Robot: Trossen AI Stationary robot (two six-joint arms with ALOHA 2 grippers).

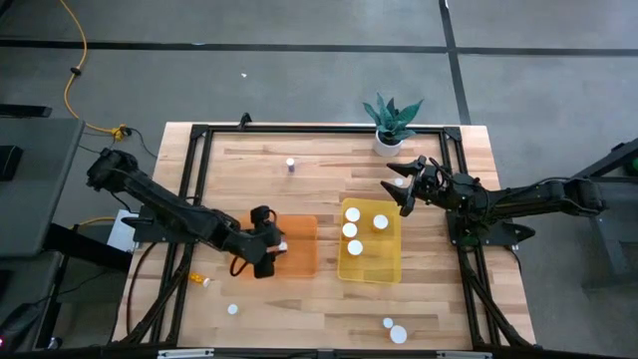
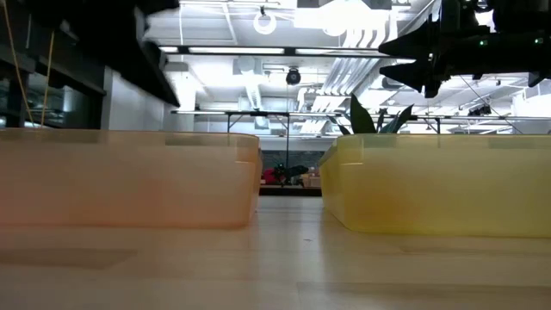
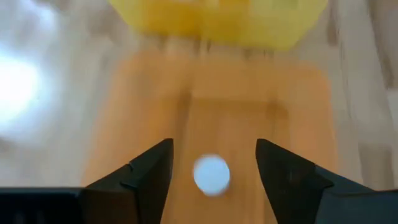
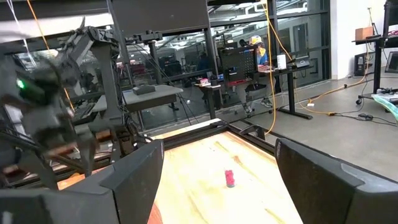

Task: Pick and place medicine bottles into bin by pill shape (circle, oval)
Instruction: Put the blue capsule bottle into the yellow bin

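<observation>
Overhead, item by item: my left hand [image 1: 271, 249] is above the middle of the orange bin [image 1: 295, 245], with a white cap showing just beside its fingers. My right hand [image 1: 403, 186] hangs above the counter [image 1: 319, 179] just past the far right corner of the yellow bin [image 1: 369, 242]. Yellow bin contents: four medicine bottles [image 1: 351, 230], white caps up. Loose bottles on the counter: one standing near the far edge [image 1: 290, 164], one lying on its side by the near left [image 1: 202, 280], one cap near it [image 1: 232, 309], two at the near right [image 1: 393, 329]. A potted plant [image 1: 390, 124] stands at the far edge.

Low view: orange bin wall [image 2: 129, 179] on one side, yellow bin wall [image 2: 439, 183] on the other, a gap of bare counter between them. My right hand [image 2: 422, 52] is high above the yellow bin; plant leaves [image 2: 366, 116] rise behind it.

Left wrist view: my fingers [image 3: 149, 171] are spread wide, holding nothing; a bottle's white cap [image 3: 211, 174] lies between them on the orange bin's floor [image 3: 249, 112]. The yellow bin [image 3: 217, 22] is beyond.

Right wrist view: my fingers [image 4: 134, 171] stand wide apart, empty. One bottle [image 4: 229, 178] stands far off on the counter, between them in the frame. Room benches lie beyond.
</observation>
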